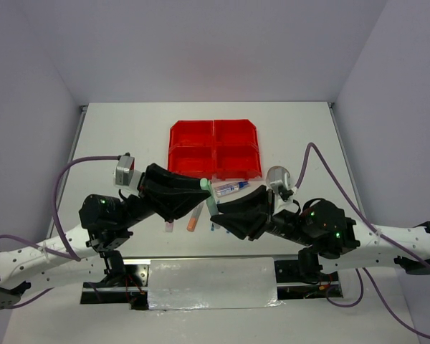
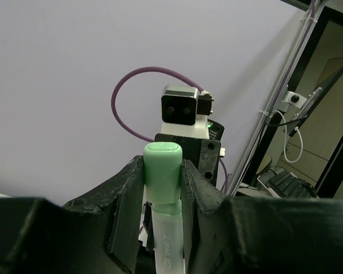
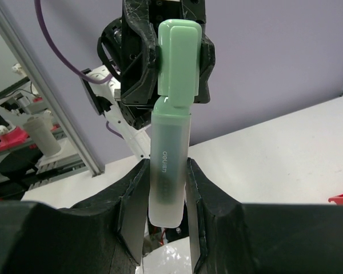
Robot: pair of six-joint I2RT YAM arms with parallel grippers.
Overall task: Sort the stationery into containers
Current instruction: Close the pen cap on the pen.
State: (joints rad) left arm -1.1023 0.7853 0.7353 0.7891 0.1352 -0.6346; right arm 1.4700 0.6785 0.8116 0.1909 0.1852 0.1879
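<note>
The left gripper reaches in from the left, raised off the table. Its fingers are closed partway and clamp flat on both sides of the pale green cap of the green highlighter. Under this gripper, in the top view, a pink highlighter pokes out toward the near edge. Just to its right an orange highlighter lies on the table, mostly in the open. Next comes the green highlighter itself, held in the air between the two grippers. It sits in front of the near edge of the red bins, with its cap end toward the bins and its frosted body slanting toward the near side. From the right wrist view the cap sits a little askew on the body, and whether it is fully seated cannot be told. A blue-and-white item lies on the table just before the bins, to the right of the cap. A small blue piece shows beneath the right gripper. This gripper comes in from the right. Its fingers are also closed partway and press on the sides of the highlighter's body near its lower end, below the printed lettering. The two grippers face each other closely, each with a firm hold on its own end of the highlighter. The bins rest on the table beyond them, apart from both.
</note>
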